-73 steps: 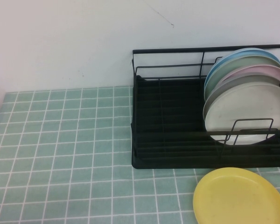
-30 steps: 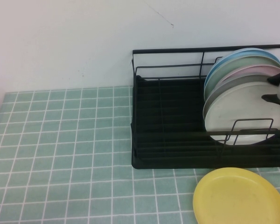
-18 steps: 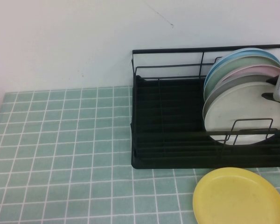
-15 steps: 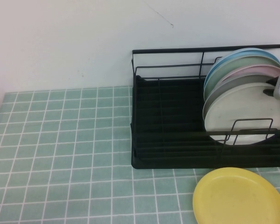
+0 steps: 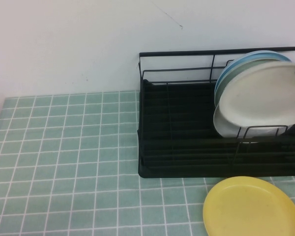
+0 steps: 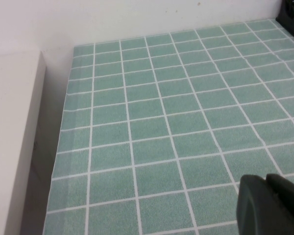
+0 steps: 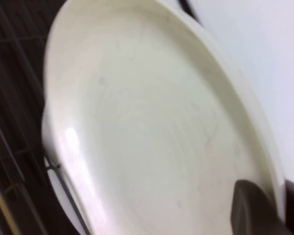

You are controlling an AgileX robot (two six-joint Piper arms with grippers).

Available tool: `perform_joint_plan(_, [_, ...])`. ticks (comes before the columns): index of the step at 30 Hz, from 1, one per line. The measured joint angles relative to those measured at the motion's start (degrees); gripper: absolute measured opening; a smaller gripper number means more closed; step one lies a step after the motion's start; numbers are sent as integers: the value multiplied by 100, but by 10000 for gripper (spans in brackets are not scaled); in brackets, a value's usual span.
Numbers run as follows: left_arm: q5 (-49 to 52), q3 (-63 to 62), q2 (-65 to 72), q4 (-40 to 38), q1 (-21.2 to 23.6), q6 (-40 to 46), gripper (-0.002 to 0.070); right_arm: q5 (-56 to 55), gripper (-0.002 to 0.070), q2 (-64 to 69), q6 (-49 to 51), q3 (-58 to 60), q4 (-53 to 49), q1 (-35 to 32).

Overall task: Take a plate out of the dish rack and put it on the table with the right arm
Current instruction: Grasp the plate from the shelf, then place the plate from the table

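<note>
My right gripper (image 7: 279, 205) has the off-white plate (image 5: 263, 93) clamped by its rim, at the far right edge of the high view. The plate sits raised above the rest of the stack, tilted, its lower edge above the front wire loops of the dish rack (image 5: 187, 128). Only a dark bit of the gripper tip shows there, at the plate's upper right rim. Right wrist view: one dark finger (image 7: 255, 210) lies against the plate's inner face near the rim, rack wires dark behind the plate.

Behind the lifted plate, other plates (image 5: 236, 69) w/ pale blue and green edges stand upright in the rack's right end. Another light plate (image 5: 226, 127) stands lower, just behind it. The rack's left half holds only the ribbed tray base.

A yellow plate (image 5: 253, 207) lies flat on the table (image 5: 64, 147), just in front of the rack's right end, apart from it.

My left gripper (image 6: 272, 205) hangs over the mint-green cloth at the table's left side, well apart from the rack; can't tell if its fingers are parted or closed.
</note>
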Motion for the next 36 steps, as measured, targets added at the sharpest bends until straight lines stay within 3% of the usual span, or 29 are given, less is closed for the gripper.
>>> perform_joint_plan(11, [0, 0, 0, 0, 0, 0, -4, 1617, 69, -2054, 4139, 0, -1672, 0])
perform_joint_plan(16, [0, 0, 0, 0, 0, 0, -4, 2539, 69, -2880, 6619, 28, -2519, 0])
perform_joint_plan(21, [0, 0, 0, 0, 0, 0, -4, 3120, 69, -3390, 8703, 706, -3446, 0])
perform_joint_plan(29, [0, 0, 0, 0, 0, 0, -4, 2224, 67, -3499, 9373, 2815, -3018, 0])
perform_joint_plan(36, [0, 0, 0, 0, 0, 0, -4, 1387, 67, -2759, 8975, 3193, -2476, 0])
